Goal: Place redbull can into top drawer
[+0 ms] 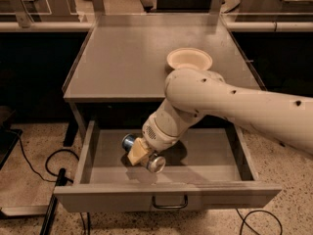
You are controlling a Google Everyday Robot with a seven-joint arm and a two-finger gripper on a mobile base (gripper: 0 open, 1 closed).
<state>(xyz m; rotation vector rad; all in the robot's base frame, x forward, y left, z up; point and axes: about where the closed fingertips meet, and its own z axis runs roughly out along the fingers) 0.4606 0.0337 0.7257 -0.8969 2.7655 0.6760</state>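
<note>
The gripper (140,153) hung low inside the open drawer (166,192), its fingers clamped across the middle of the can (156,164), which lay sideways with a blue end showing on the left and a silver end on the right. Whether the can touched the drawer floor just beneath could not be told. Any lowering still needed, letting go and withdrawing were left.

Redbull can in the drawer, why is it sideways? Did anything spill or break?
Nothing looks spilled or broken. The redbull can is sideways only because the pincer grips it around its middle, low inside the open top drawer. The white bowl sits upright on the tabletop.
</note>
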